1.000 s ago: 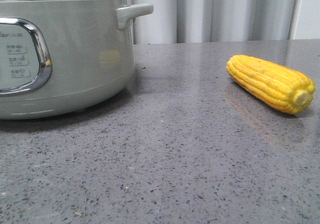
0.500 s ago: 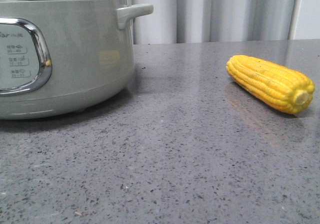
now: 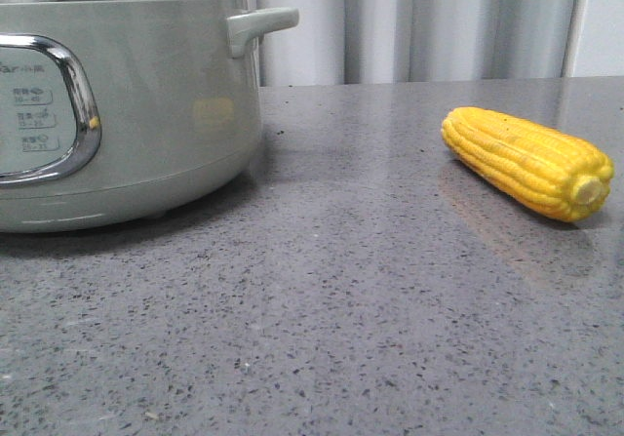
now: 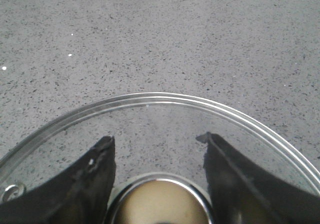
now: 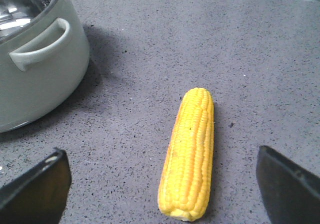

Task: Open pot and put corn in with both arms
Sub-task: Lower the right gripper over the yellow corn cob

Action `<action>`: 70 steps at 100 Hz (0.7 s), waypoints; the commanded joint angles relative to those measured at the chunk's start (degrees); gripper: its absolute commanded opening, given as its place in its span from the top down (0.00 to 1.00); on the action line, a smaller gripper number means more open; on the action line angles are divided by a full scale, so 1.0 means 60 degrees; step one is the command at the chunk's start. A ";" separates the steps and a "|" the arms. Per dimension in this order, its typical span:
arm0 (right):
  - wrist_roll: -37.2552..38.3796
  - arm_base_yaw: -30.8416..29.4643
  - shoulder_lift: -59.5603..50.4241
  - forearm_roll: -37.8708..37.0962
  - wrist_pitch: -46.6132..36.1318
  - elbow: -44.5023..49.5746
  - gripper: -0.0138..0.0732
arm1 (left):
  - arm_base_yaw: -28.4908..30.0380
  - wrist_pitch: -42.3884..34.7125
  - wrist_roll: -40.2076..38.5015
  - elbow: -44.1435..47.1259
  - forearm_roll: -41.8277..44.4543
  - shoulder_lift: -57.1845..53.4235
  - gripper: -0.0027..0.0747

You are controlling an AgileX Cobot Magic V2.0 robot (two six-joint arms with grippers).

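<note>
The pale green pot (image 3: 156, 114) stands at the left of the front view, with no lid on it. In the right wrist view the pot (image 5: 35, 78) shows its bare metal inside. The yellow corn (image 3: 526, 161) lies on the counter at the right. My right gripper (image 5: 161, 153) is open wide above the corn (image 5: 192, 149), one finger on each side, not touching it. My left gripper (image 4: 156, 136) is closed on the beige knob (image 4: 160, 204) of the glass lid (image 4: 165, 96), with grey counter showing through the glass. Neither gripper shows in the front view.
The grey speckled counter (image 3: 341, 299) runs between the pot and the corn. Pale curtains (image 3: 419, 26) hang behind its far edge. The pot's side handle (image 3: 258, 24) sticks out toward the corn.
</note>
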 commanded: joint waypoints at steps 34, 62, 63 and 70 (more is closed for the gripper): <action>-0.0113 -0.0060 0.0761 0.0371 -0.0075 -0.0849 0.11 | -0.1135 -0.1915 -0.0011 -0.0340 -0.0541 -0.1982 0.50; 0.0466 -0.0060 0.3806 -0.0019 0.2686 -0.3389 0.11 | -0.2157 -0.1964 -0.0011 -0.0382 -0.0524 -0.4554 0.50; 0.0512 -0.0060 0.3893 -0.0073 0.2743 -0.3518 0.11 | -0.2238 -0.1928 -0.0011 -0.0382 -0.0502 -0.4607 0.50; 0.0901 -0.0060 0.4746 -0.0664 0.3181 -0.4084 0.11 | -0.2630 -0.1732 -0.0011 -0.0382 -0.0473 -0.5148 0.50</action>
